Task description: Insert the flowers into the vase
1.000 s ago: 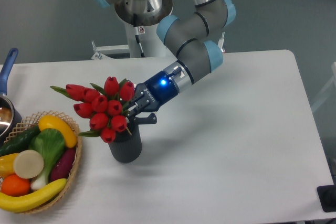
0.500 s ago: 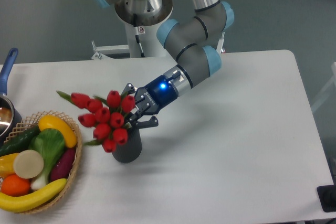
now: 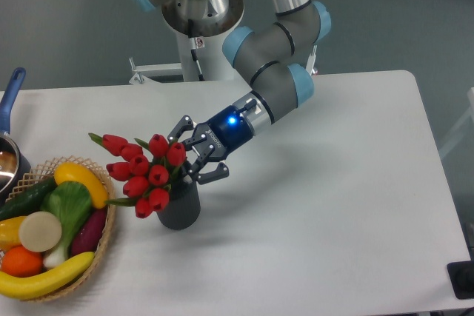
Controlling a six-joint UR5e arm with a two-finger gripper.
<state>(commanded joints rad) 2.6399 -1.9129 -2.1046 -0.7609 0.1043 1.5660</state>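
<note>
The flowers, a bunch of red tulip buds with green leaves, stand with their stems in the vase and lean out to the left over its rim. The vase is a small dark grey cylinder, upright on the white table left of centre. My gripper is just to the right of the buds, above the vase mouth, reaching in from the right. Its jaws are spread open with nothing between them. One fingertip sits close to the top buds. The stems are hidden inside the vase.
A wicker basket of fake fruit and vegetables stands at the front left, close to the leaning buds. A pot with a blue handle is at the left edge. The robot base stands behind the table.
The gripper was shut on the flowers' stems and has opened, letting them go. The bunch has sunk lower into the vase.
</note>
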